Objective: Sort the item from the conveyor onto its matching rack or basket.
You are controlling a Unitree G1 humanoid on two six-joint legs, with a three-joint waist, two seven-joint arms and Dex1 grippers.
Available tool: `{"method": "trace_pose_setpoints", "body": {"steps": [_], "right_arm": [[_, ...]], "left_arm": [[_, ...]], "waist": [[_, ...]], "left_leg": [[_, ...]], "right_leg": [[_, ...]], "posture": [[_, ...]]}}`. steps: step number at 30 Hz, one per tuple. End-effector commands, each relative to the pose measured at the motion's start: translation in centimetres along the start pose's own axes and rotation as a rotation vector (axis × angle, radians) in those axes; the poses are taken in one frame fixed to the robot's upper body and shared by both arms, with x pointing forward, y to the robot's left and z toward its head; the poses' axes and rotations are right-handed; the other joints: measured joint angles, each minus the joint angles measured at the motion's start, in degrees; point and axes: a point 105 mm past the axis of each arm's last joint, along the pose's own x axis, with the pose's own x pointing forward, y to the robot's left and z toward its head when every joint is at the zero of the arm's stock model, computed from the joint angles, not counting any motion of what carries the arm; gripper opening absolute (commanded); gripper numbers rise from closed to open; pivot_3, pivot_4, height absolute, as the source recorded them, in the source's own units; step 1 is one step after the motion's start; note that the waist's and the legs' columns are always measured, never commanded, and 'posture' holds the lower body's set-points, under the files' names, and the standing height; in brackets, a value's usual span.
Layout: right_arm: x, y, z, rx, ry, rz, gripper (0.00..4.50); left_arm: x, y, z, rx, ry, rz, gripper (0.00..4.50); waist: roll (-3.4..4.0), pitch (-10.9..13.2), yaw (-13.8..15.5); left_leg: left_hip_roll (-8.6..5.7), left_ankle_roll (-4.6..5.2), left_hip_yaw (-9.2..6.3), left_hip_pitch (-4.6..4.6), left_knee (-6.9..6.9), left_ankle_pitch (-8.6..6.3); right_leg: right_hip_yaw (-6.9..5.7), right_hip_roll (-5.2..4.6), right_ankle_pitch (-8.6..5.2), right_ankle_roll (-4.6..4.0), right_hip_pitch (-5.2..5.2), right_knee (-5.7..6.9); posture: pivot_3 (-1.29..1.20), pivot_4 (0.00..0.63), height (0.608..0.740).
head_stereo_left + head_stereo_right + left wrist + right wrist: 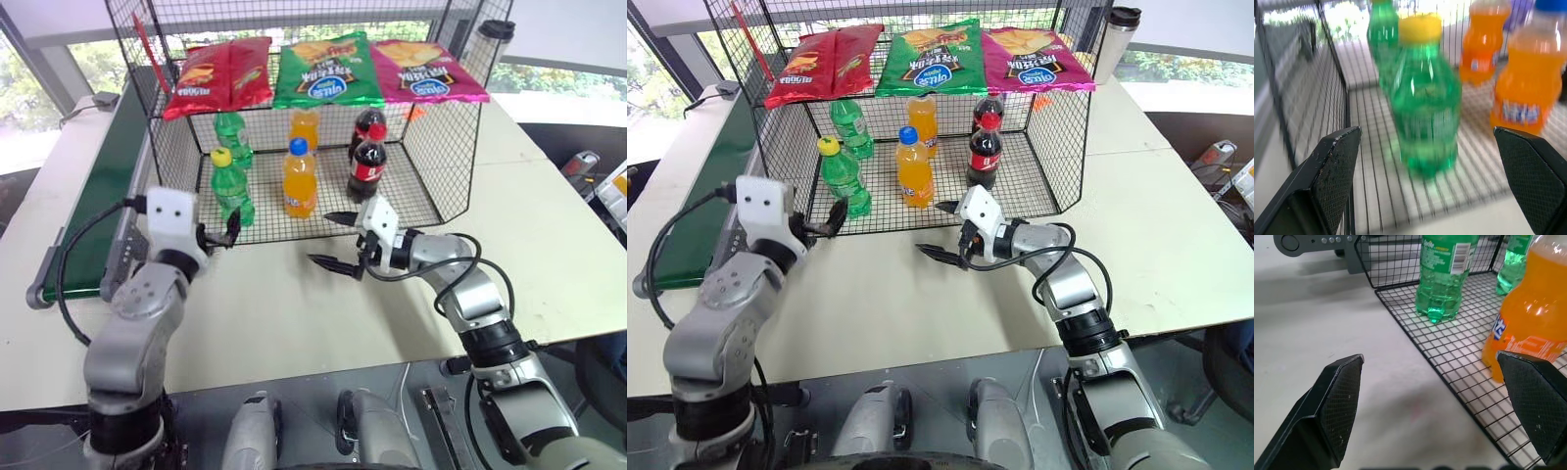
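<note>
A pale tabletop (294, 323) fills the scene — far behind it, bright windows (549, 73) show green trees outside.

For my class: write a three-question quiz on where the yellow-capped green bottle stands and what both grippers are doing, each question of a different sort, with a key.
1. True or false: the yellow-capped bottle stands upright on the basket floor.
2. Which bottle stands right behind it? A) cola B) green-capped bottle C) orange
3. Fill in: the left gripper is ____ and holds nothing.

Key
1. True; it is at the front of the basket, on the side nearest the conveyor.
2. B.
3. Open. The right gripper is open too, over the table in front of the basket.
</note>
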Motion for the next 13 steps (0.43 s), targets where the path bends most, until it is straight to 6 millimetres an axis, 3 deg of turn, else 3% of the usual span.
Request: {"method": "trace_pose_setpoints", "body": {"steps": [1, 7, 13], "right_arm": [[-0.2, 0.0, 1.0, -0.008, -0.043, -0.005, 4.5], [-0.9, -0.1, -0.3, 0.012, -0.006, -0.03, 4.5], [-1.4, -0.2, -1.1, 0.023, 0.018, -0.044, 4.5]], "left_arm": [[-1.5, 0.1, -0.2, -0.005, -0.024, 0.015, 4.49], [-2.9, -0.3, -2.6, -0.015, 0.04, 0.012, 4.49], [-2.8, -0.8, -4.0, -0.047, 0.061, 0.004, 4.49]], "waist": [[0.0, 0.0, 0.0], [0.0, 0.0, 0.1], [0.0, 0.0, 0.1]], "left_leg": [[0.0, 0.0, 0.0, 0.0, 0.0, 0.0], [0.0, 0.0, -0.03, 0.0, 0.02, 0.0], [0.0, 0.0, -0.02, 0.0, 0.02, 0.0]], "right_leg": [[0.0, 0.0, 0.0, 0.0, 0.0, 0.0], [0.0, 0.0, -0.01, -0.03, 0.01, -0.01], [0.0, 0.0, -0.01, -0.03, 0.0, -0.01]], "posture": [[0.0, 0.15, 0.74], [0.0, 0.15, 0.74], [0.0, 0.15, 0.74]]}}
